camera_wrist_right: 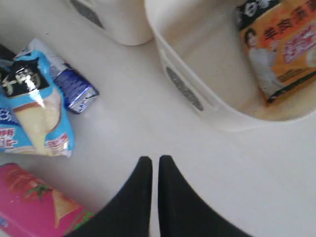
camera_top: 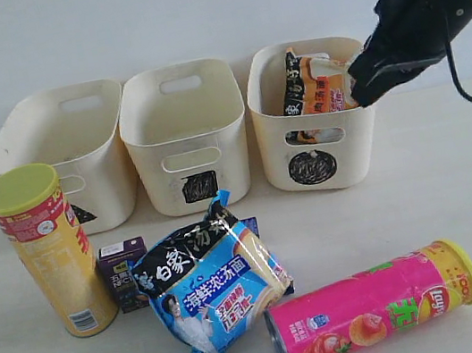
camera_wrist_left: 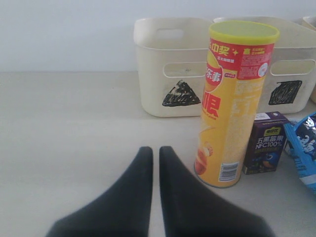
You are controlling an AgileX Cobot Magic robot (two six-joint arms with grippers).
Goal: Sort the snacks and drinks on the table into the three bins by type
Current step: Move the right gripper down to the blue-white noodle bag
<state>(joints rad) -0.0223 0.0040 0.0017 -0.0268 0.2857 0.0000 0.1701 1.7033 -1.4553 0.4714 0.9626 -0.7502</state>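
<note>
1. Cream plastic makes up the circle bin (camera_top: 358,133), the nearest of three tubs to the right gripper (camera_top: 365,93). The gripper hangs just beside the bin's rim. Its fingers are pressed together with only a thin slit between them, and they pinch nothing.
2. An orange and black noodle packet (camera_top: 317,90) leans inside that bin, just beside and below the right gripper. It looks already sorted, so this bin seems meant for packets.
3. A blue and white noodle packet (camera_top: 213,280) lies flat on the table (camera_top: 465,192), well apart from the right gripper. It partly covers a white and blue carton (camera_wrist_right: 74,89), so only one end of the carton shows. The packet probably has to come off before the carton can be gripped.
4. A pink tube (camera_top: 376,307) lies on its side, near the blue and white packet. It could roll if nudged.
5. The left gripper (camera_wrist_left: 154,153) hangs well above the table, its fingers closed together and empty. A yellow tube (camera_wrist_left: 232,108) stands upright just ahead of it. A purple carton (camera_wrist_left: 266,143) sits just beside the tube on its far side, though I cannot tell whether the two touch.
6. The triangle bin (camera_wrist_left: 163,74) and the square bin (camera_wrist_left: 291,74) stand behind the tube, beyond the left gripper. No item shows inside either, so tubes and cartons likely belong there.
</note>
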